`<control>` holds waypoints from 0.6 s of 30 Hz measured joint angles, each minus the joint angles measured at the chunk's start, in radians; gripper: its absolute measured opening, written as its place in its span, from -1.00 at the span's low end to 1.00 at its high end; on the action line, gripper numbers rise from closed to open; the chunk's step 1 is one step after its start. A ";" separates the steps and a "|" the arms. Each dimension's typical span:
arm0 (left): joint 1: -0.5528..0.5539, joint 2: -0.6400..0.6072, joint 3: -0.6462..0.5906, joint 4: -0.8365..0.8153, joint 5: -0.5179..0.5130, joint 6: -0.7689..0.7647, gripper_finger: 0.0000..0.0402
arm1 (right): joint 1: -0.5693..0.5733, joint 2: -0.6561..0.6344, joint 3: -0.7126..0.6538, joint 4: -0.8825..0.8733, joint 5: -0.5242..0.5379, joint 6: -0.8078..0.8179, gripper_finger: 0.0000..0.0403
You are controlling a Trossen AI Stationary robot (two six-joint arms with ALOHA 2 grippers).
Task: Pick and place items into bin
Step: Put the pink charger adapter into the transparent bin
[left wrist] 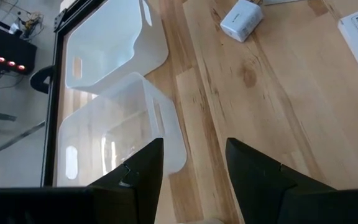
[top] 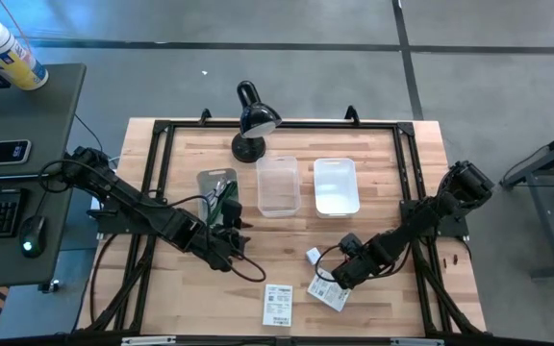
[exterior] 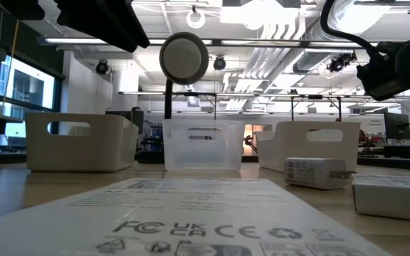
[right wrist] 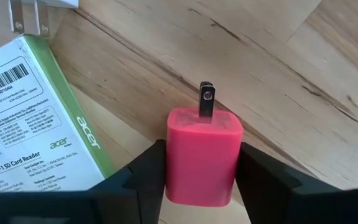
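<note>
Item to pick: pink plug cube, between my right gripper's part-open fingers, prong pointing ahead — packet just beside. Step: about to grip; next, I judge, lift and carry to the clear bin. My left gripper — fingers spread, empty, beside that bin.

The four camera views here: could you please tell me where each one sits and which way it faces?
High view: overhead, straight down on the table, both arms showing.
Low view: table height, level past the clear bin into the room.
Left wrist: past the open left claw at the clear bin.
Right wrist: down on the right claw open around a pink plug block.
Shared: the white charger appears in both the low and left wrist views.
</note>
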State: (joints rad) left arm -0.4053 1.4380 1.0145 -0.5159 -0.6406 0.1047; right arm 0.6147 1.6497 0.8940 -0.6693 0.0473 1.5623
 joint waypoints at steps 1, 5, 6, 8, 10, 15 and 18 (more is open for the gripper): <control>0.000 0.000 0.000 0.000 0.000 0.000 -0.20 | 0.000 0.000 0.000 0.000 -0.001 0.000 -0.17; 0.000 0.000 0.000 0.000 -0.013 0.000 -0.20 | 0.000 0.000 0.000 0.000 -0.011 0.000 -0.21; 0.000 0.000 0.000 0.000 -0.016 0.000 -0.20 | 0.000 0.000 0.000 0.000 -0.013 -0.001 -0.21; 0.000 0.000 0.000 0.000 -0.019 0.000 -0.20 | 0.000 0.000 0.000 0.000 -0.016 -0.006 -0.20; 0.000 0.000 0.000 0.000 -0.020 0.000 -0.20 | 0.000 0.000 0.000 0.000 -0.019 -0.015 -0.18; 0.000 0.000 0.000 0.000 -0.020 -0.001 -0.20 | 0.000 0.000 0.000 -0.008 -0.031 -0.019 -0.16; 0.000 0.000 0.000 0.000 -0.020 -0.001 -0.20 | 0.000 0.000 0.000 -0.010 -0.036 -0.019 -0.18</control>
State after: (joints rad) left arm -0.4053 1.4380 1.0145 -0.5163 -0.6605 0.1040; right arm 0.6147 1.6497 0.8944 -0.6796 0.0116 1.5433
